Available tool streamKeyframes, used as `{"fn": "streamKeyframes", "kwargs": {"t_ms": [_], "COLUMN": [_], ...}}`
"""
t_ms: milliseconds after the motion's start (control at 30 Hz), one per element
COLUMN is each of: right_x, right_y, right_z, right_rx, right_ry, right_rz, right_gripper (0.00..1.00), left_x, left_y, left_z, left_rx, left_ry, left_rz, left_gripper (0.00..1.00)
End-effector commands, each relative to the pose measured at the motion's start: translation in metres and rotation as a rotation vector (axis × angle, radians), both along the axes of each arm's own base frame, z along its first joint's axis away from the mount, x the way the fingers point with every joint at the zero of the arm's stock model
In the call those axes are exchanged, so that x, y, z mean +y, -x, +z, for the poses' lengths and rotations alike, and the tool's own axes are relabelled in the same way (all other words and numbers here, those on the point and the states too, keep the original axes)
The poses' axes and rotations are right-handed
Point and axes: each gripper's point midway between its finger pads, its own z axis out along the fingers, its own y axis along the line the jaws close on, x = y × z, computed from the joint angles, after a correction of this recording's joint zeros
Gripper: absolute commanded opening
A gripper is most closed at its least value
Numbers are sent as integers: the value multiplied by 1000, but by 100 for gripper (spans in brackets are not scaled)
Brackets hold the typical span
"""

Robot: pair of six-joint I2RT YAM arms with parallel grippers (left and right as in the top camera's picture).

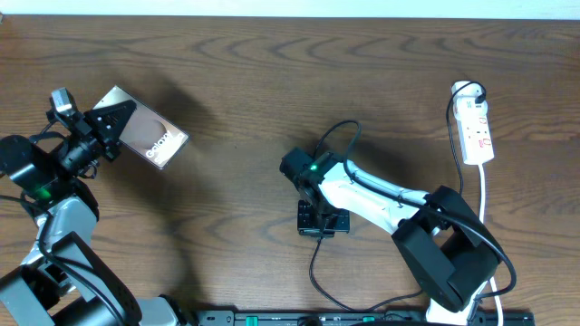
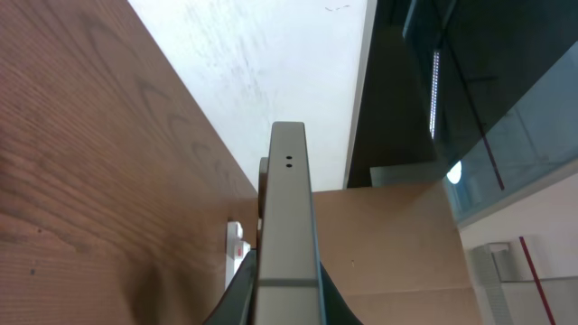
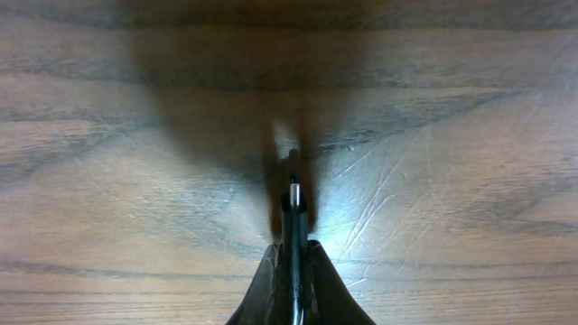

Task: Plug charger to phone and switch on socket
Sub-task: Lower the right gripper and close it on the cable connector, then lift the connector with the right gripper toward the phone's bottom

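The phone [image 1: 152,136], a light grey slab with a brownish oval and white lettering, is held off the table at the far left by my left gripper [image 1: 109,127], which is shut on its near end. In the left wrist view the phone shows edge-on [image 2: 287,208] between the jaws [image 2: 287,298]. My right gripper [image 1: 292,167] at mid-table is shut on the charger's black plug [image 3: 293,217], whose tip points out past the fingers [image 3: 293,280] over bare wood. The thin black cable [image 1: 337,136] loops in front of it. The white socket strip [image 1: 477,131] lies at the far right.
The socket's white cord [image 1: 483,195] runs down the right side. A black bar [image 1: 362,317] lines the table's front edge. The socket's end also shows in the left wrist view [image 2: 235,248], with cardboard [image 2: 388,244] beyond the table.
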Motion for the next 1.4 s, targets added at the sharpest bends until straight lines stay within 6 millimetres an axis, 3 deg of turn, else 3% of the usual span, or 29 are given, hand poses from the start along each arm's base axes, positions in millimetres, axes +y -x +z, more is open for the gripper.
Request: {"fn": "streamKeyframes", "kwargs": {"t_ms": [0,333,500,567,633,767,867,933,1033,1200,1367], "right_x": [-3,-1,4,19,46,127,169,178,181,178,178], "right_y": [10,12,2,-8,-19,-43,-51,-48,-42,-35,-34], "right_z": [-13,-21,-19,-15,-7,45,109,142,169,191,193], "right_rx": [47,81,59,49,37,-33,-113,-155,-185,-228,-235], "right_ry": [26,9,-21,-116,-279,-831,-1260,-1447,-1591,-1712,-1727], "right_rz": [0,3,2,35,79,245,422,542,658,796,817], "right_gripper": [1,1,1,1,1,1,1,1,1,1,1], "left_x": [-2,-3,-3,-3,-3,-5,-6,-8,-12,-20,-32], "left_y": [3,4,4,4,4,5,7,9,13,20,19], "left_z": [8,8,8,8,8,8,8,8,8,7,8], "left_rx": [-33,-34,-34,-34,-34,-34,-34,-43,-67,-108,-135], "left_ry": [-28,-28,-28,-28,-28,-28,-29,-37,-61,-98,-120], "left_rz": [-19,-26,-26,-26,-26,-38,-53,-66,-100,-162,-195], "left_gripper": [7,7,7,8,8,8,7,7,7,7,7]}}
